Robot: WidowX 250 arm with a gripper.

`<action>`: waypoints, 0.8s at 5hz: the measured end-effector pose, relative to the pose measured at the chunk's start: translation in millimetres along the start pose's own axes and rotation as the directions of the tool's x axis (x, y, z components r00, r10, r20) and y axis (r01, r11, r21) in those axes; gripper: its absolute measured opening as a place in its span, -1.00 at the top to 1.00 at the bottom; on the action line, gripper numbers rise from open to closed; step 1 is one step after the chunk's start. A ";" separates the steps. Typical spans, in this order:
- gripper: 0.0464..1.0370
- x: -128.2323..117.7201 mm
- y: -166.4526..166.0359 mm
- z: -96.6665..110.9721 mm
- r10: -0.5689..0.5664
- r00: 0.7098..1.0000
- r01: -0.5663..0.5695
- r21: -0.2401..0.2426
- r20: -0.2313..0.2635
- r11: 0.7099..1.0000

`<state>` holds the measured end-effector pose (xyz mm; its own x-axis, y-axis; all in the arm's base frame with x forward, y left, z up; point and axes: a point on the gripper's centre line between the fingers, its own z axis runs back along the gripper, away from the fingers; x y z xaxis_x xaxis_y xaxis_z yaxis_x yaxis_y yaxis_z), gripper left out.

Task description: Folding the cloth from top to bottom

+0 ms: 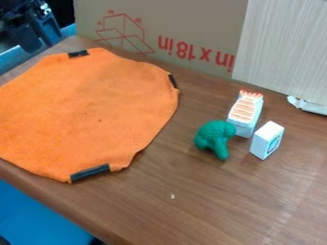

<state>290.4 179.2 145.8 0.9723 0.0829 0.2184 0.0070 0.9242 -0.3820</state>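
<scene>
The orange cloth (96, 112) lies spread flat on the left part of the brown table, its left side running past the view's edge. Dark strips show on its border at the top, at the upper right and at the bottom. No fold is visible in the part that shows.
Right of the cloth on the table (191, 215) stand a green toy figure (214, 137), a white and orange toy (245, 112) and a small white block (266, 139). Behind rises a cardboard panel (191, 28) beside a pale board (281, 52). The table's front edge slants along the lower left.
</scene>
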 end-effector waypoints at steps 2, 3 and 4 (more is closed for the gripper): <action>-0.92 -0.6 13.1 -19.0 -0.079 0.989 0.064 -0.122 -0.127 0.990; -0.92 0.5 15.4 -18.9 -0.191 0.975 0.177 -0.124 -0.112 0.976; -0.92 11.0 18.3 -1.3 -0.316 0.944 0.307 -0.102 -0.093 0.946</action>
<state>301.6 196.5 140.0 0.9376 -0.2485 0.2432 0.3287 0.8617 -0.3865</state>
